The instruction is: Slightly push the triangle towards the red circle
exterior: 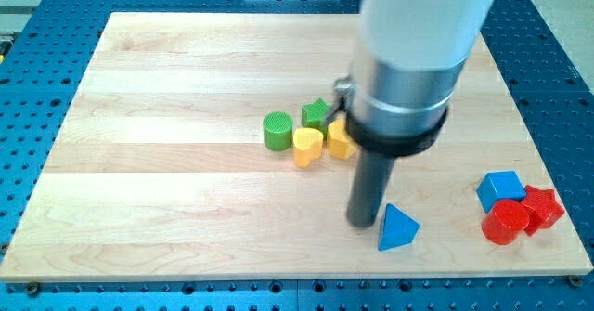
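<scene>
The blue triangle (398, 228) lies on the wooden board near the view's bottom, right of centre. The red circle (506, 222) sits at the view's right, about a hundred pixels right of the triangle. My tip (363, 223) rests on the board just left of the triangle, touching or almost touching its left edge. The rod rises from there into the wide grey and white arm body above.
A blue cube (499, 188) and a red star (543, 207) sit tight against the red circle. A green cylinder (277, 130), a yellow heart (308, 146), a green star (316, 113) and a yellow block (341, 140), partly hidden by the arm, cluster mid-board.
</scene>
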Controlling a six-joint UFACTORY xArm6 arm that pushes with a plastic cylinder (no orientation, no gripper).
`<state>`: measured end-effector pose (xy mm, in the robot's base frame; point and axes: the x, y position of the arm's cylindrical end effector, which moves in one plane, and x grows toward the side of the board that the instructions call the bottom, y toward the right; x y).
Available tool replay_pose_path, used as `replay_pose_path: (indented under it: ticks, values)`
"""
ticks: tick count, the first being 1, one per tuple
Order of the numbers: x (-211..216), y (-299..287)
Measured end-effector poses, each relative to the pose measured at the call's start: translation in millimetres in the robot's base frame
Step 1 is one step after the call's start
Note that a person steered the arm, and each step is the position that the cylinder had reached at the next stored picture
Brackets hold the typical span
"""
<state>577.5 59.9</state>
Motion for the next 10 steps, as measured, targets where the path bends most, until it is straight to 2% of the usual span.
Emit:
replay_pose_path:
  ticks: [1, 2, 3, 4, 6, 8, 10]
  values:
    - [18.6, -7.4]
    - [38.0, 15.4]
    - [33.0, 50.1]
    - [33.0, 50.2]
    - [36.4, -0.7]
    - [-6.3, 38.9]
    - [-8.1, 45.1]
